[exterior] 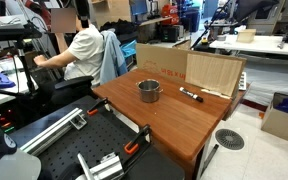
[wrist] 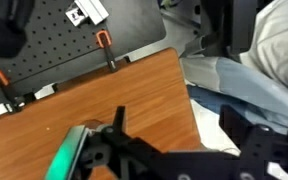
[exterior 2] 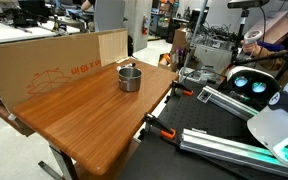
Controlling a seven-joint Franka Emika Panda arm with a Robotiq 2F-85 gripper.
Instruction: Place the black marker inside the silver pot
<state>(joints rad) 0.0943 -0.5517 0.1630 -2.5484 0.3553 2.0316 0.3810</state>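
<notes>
Silver pot (exterior: 148,91) upright on wooden table (exterior: 174,125); black marker (exterior: 191,96) lying near it; claw (wrist: 174,150) open.

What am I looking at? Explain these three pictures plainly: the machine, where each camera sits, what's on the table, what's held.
The machine is a robot arm with jaws at its end. Two pictures come from cameras standing off in the room. The third comes from a camera on the arm's wrist, looking past the dark jaws at the wooden table. On the table stands a silver pot. A black marker lies flat, apart from the pot, in front of cardboard boxes. A person sits behind. The marker is not held. The jaws are open.
</notes>
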